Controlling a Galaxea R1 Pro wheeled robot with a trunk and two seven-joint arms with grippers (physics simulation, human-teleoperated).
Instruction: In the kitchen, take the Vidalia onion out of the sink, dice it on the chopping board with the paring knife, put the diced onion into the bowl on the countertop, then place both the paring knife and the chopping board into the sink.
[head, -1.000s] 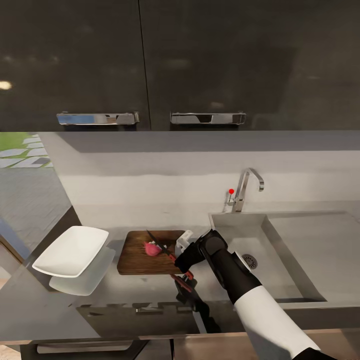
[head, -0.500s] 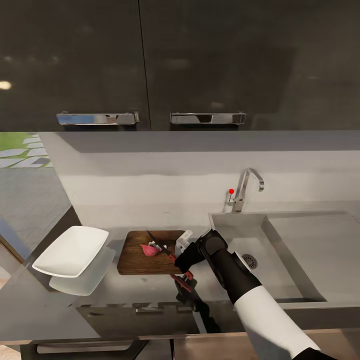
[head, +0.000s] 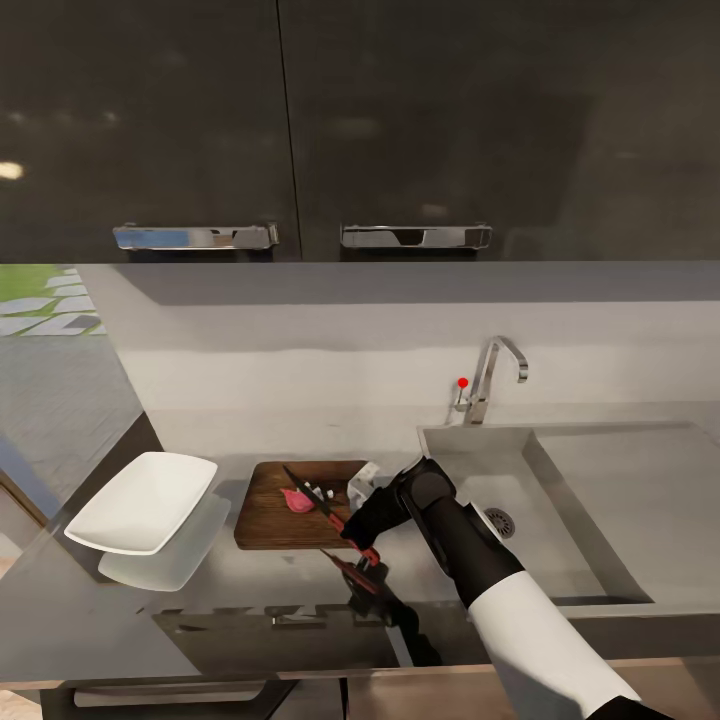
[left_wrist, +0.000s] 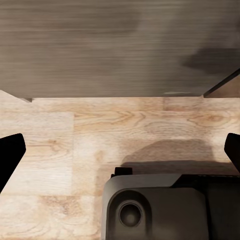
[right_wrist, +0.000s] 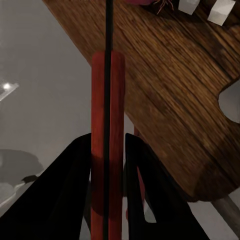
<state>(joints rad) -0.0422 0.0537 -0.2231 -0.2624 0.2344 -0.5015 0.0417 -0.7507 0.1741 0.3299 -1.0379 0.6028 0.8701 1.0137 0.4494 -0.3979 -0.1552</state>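
Glossy grey counter (head: 120, 610) carries the brown wooden chopping board (head: 270, 520); on it, the pinkish onion remnant (head: 297, 500) lies just left of the dark blade of the red-handled paring knife (head: 325, 505), clamped in my right tool (head: 362, 512).

Chopping board (head: 290, 505): brown wood, visible grain, darker edges. Vidalia onion (head: 296, 500): pinkish-red, with pale white bits (head: 312, 490) beside it. Paring knife (right_wrist: 107, 145): red handle, dark blade. Right gripper (right_wrist: 107, 200) fingers (right_wrist: 75, 185): black. Bowl (head: 142, 501): plain white. Table (head: 120, 610): glossy dark grey, mirrors things. Sink (head: 590, 500): matte grey; tap (head: 490, 380) chrome, red knob (head: 463, 382). Cupboards (head: 360, 120): dark gloss, chrome handles. Floor (left_wrist: 100, 145): light wood.
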